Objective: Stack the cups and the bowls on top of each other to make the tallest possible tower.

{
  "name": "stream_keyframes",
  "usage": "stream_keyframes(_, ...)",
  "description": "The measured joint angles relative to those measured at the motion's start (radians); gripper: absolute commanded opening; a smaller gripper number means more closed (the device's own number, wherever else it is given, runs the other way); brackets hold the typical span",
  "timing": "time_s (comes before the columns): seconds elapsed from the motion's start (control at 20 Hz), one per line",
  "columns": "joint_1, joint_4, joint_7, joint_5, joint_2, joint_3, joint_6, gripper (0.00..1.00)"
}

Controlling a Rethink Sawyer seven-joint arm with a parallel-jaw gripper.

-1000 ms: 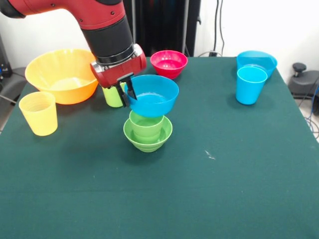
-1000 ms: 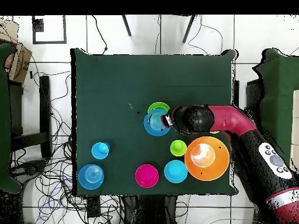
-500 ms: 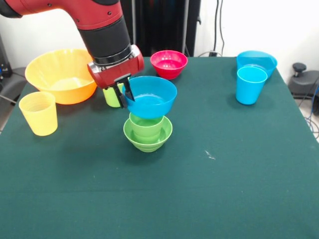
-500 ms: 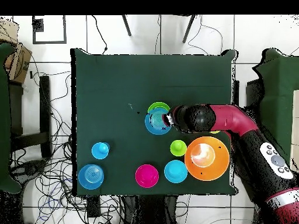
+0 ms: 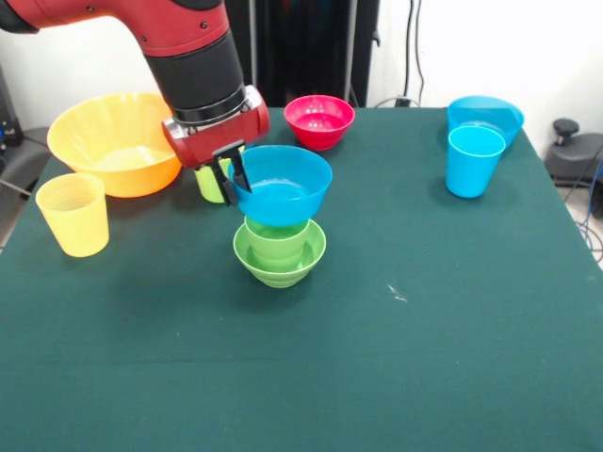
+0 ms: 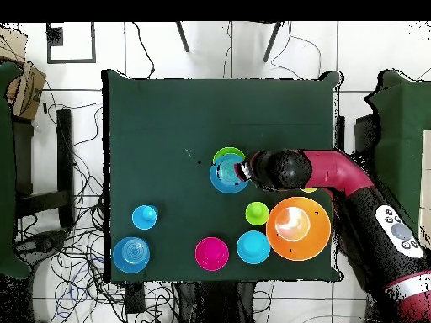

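Observation:
My gripper (image 5: 234, 179) is shut on the near-left rim of a small blue bowl (image 5: 283, 185). It holds the bowl upright right over the tower. The tower is a green stepped cup (image 5: 277, 241) standing in a small green bowl (image 5: 280, 264) at mid-table. The blue bowl's base is at the cup's rim; I cannot tell whether they touch. In the overhead view the blue bowl (image 6: 225, 177) overlaps the green bowl (image 6: 229, 156), with the gripper (image 6: 242, 172) at its side.
A large yellow-orange bowl (image 5: 113, 141), a pale yellow cup (image 5: 73, 215) and a yellow-green cup (image 5: 211, 185) stand at the left. A red bowl (image 5: 319, 120) is at the back. A sky blue cup (image 5: 473, 160) and a shallow blue bowl (image 5: 487, 113) are back right.
The gripper and the blue bowl have shifted slightly left in the front view, staying over the green cup. Nothing else has moved.

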Motion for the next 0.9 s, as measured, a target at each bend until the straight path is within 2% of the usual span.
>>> stream_keyframes(0.9,0.007,-0.015,0.000,0.000,0.000,-0.002,0.000,0.00)
